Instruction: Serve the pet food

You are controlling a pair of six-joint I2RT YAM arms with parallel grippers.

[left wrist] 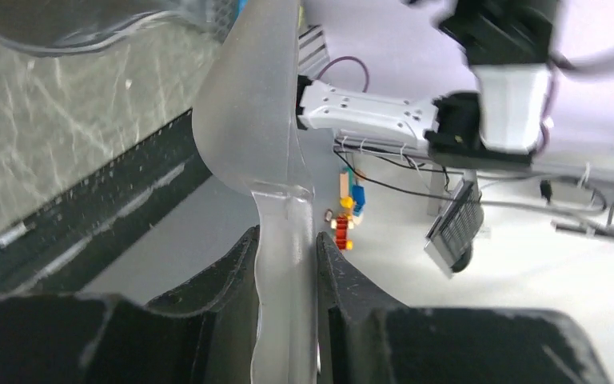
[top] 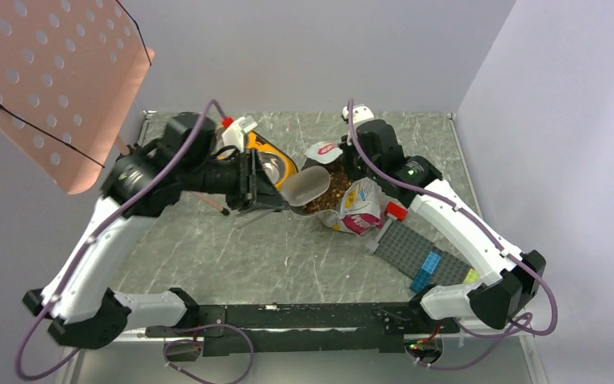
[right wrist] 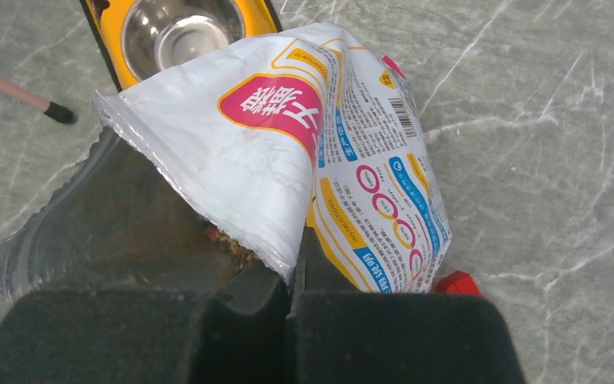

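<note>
under the scoop (top: 307, 186) — pet food (top: 334, 187) half-hidden

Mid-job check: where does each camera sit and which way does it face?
Top external: above and behind, facing down; left arm and right arm show.
Left wrist: looks along its fingers, shut on the scoop, toward the right arm.
Right wrist: looks down past its fingers pinching the bag; bowl beyond.
Shared: bag and bowl, top and right wrist.

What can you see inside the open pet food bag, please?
Brown kibble shows in the mouth of the bag, and the bowl of the translucent scoop sits at its edge. Its depth is hidden by the bag walls and scoop.
</note>
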